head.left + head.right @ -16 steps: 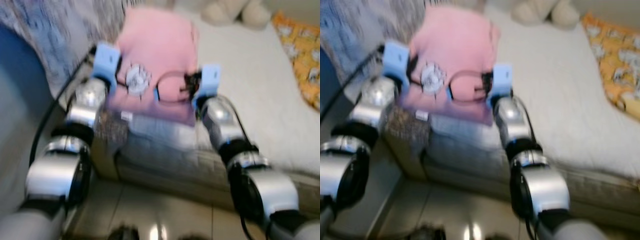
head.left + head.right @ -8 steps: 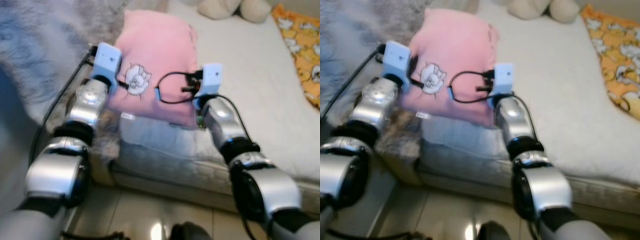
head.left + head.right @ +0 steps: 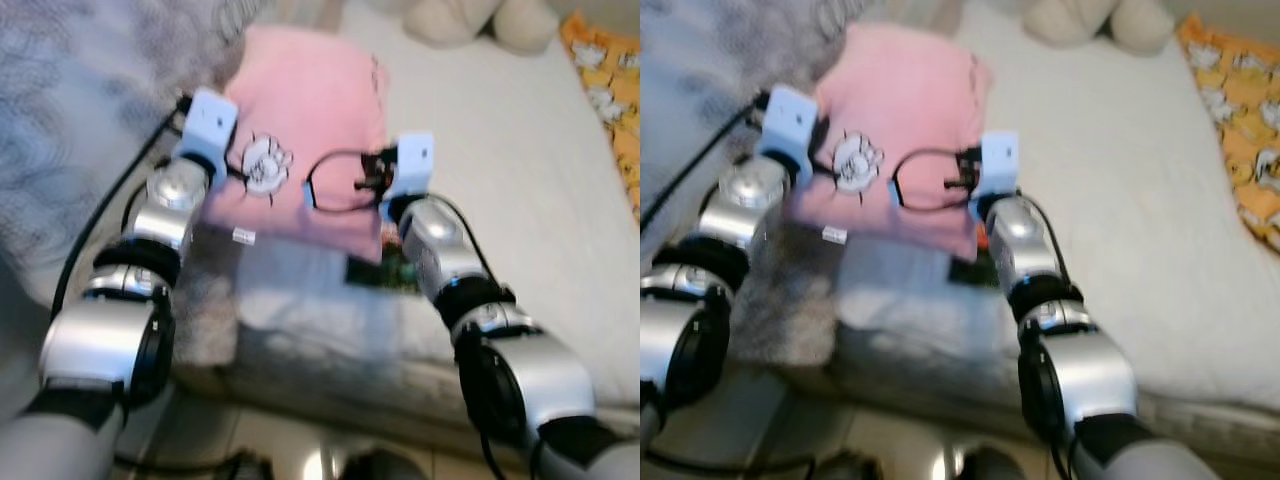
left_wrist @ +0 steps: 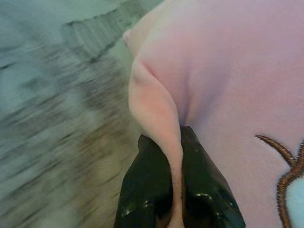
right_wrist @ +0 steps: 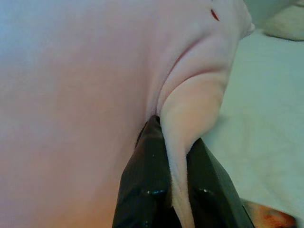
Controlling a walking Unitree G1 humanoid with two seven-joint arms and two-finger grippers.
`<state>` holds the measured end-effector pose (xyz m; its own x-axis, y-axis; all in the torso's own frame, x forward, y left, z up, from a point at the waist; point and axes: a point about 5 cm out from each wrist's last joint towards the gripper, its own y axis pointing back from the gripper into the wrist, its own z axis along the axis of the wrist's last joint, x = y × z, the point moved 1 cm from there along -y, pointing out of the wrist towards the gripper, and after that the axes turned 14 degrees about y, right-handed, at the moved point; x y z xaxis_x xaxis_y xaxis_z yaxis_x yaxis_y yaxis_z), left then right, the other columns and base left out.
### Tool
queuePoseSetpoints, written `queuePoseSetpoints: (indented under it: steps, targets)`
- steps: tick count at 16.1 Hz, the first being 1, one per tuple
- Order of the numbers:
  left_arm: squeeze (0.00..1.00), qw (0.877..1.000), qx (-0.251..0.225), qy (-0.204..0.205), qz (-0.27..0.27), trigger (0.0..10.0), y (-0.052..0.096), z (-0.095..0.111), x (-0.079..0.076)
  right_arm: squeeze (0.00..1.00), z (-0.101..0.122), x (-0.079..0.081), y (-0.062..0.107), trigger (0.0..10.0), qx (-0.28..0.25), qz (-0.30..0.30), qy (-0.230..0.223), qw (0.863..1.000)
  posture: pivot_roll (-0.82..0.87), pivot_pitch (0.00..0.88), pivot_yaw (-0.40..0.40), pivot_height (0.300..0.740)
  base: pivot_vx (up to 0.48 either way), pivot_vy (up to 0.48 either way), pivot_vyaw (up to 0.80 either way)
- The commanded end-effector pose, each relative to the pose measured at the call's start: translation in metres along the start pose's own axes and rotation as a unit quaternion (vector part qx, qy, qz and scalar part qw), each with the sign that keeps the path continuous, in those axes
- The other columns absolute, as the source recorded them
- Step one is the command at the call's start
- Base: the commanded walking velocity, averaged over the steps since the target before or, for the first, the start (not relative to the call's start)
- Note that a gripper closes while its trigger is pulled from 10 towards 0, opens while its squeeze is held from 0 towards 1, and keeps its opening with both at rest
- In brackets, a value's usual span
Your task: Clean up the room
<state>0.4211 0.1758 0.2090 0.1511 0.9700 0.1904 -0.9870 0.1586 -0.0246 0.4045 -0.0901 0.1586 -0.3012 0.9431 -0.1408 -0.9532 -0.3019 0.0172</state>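
Both arms reach forward and hold a pink pillow (image 3: 310,120) between them above the near left part of a bed (image 3: 500,150). The left pincer (image 4: 176,156) is closed tight on a fold of fabric at the pillow's left edge; the right pincer (image 5: 176,152) is likewise closed on a fold at its right edge. The pillow's long axis runs near to far, its far end toward the head of the bed, with a small white embroidered figure (image 3: 264,165) facing up. Cream plush toys (image 3: 480,20) sit at the far end, an orange patterned cloth (image 3: 605,80) lies far right, and grey fuzzy fabric (image 3: 90,110) rises on the left.
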Motion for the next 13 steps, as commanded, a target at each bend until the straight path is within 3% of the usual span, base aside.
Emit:
queuePoseSetpoints:
  steps: [1, 4, 8, 10, 13]
  targets:
    - [0.0, 1.0, -0.022, -0.018, 0.005, 10.0, -0.004, 0.02, 0.006, 0.0, -0.002, -0.015, 0.003, 10.0, 0.005, -0.024, -0.007, 1.0, -0.05, 0.084, -0.047, 0.74, 0.465, 0.0, 0.0]
    - [0.0, 0.999, -0.023, -0.034, 0.007, 10.0, -0.006, 0.026, 0.008, 0.0, -0.007, -0.009, 0.003, 10.0, 0.012, -0.017, -0.012, 1.0, -0.06, 0.102, -0.045, 0.74, 0.469, 0.0, 0.0]
    - [0.0, 0.999, -0.003, -0.047, 0.019, 10.0, -0.005, 0.021, 0.013, 0.0, -0.016, 0.0, 0.003, 10.0, 0.029, -0.002, -0.091, 0.995, -0.07, 0.154, -0.044, 0.74, 0.462, 0.0, 0.0]
    - [0.0, 0.993, 0.04, -0.087, 0.072, 10.0, -0.001, 0.007, 0.026, 0.0, -0.039, 0.029, 0.007, 10.0, 0.096, 0.06, -0.159, 0.981, -0.03, 0.187, -0.062, 0.74, 0.229, 0.0, 0.0]
    - [0.0, 0.989, 0.067, -0.094, 0.098, 10.0, 0.007, -0.012, 0.038, 0.0, -0.055, 0.058, 0.013, 10.0, 0.14, 0.09, -0.192, 0.967, -0.01, 0.22, -0.082, 0.74, 0.0, 0.0, 0.0]
